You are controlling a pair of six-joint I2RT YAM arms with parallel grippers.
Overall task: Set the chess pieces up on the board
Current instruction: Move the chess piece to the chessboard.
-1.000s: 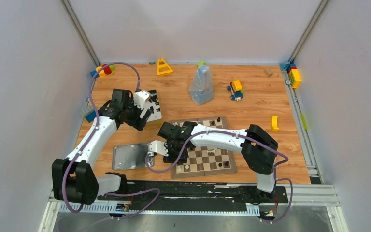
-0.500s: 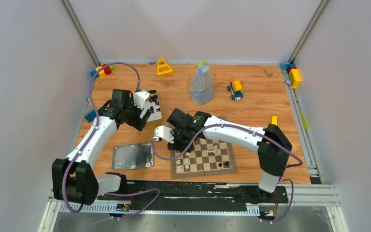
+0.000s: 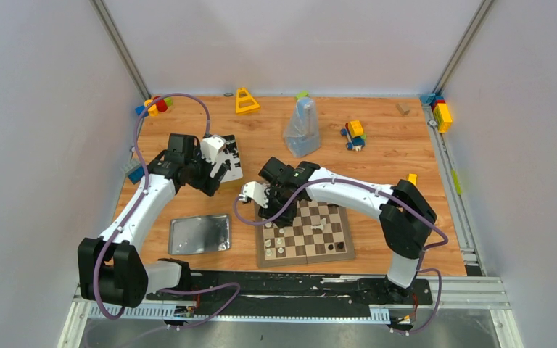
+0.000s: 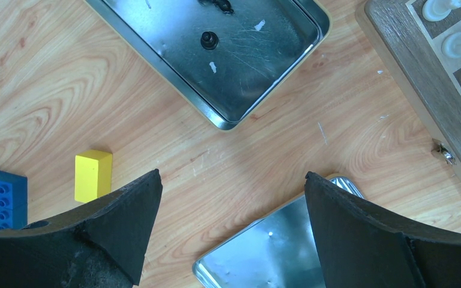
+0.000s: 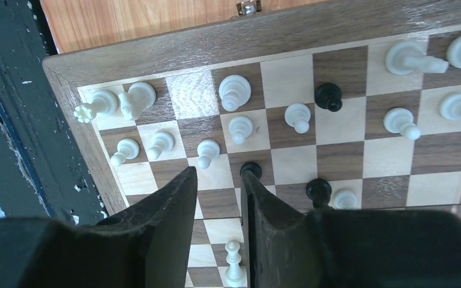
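The board (image 3: 306,258) lies near the middle of the table, and its brown border (image 5: 336,27) and corner (image 4: 420,90) show in both wrist views. Cream chess pieces (image 5: 234,93) and a few black ones (image 5: 328,96) stand scattered on it, some tipped over. My right gripper (image 3: 255,196) hovers over the board's far-left part. Its jaws (image 5: 219,173) are a narrow gap apart, with a cream piece and board squares showing between them. A black piece (image 5: 251,169) stands just past one fingertip. My left gripper (image 3: 226,161) (image 4: 232,174) is wide open above bare wood. Another black piece (image 4: 209,39) lies in a silver tin (image 4: 264,60).
A silver tray (image 3: 199,233) lies left of the board, and a second metal tray (image 4: 276,252) shows under my left fingers. A yellow block (image 4: 93,174) and a blue brick (image 4: 0,204) sit beside them. A clear bag (image 3: 302,129), a toy car (image 3: 354,135) and blocks (image 3: 441,114) stand further back.
My right gripper has moved from beside the silver tray at the board's near-left side to its far-left part, keeping the same narrow gap. The left arm has stayed still.
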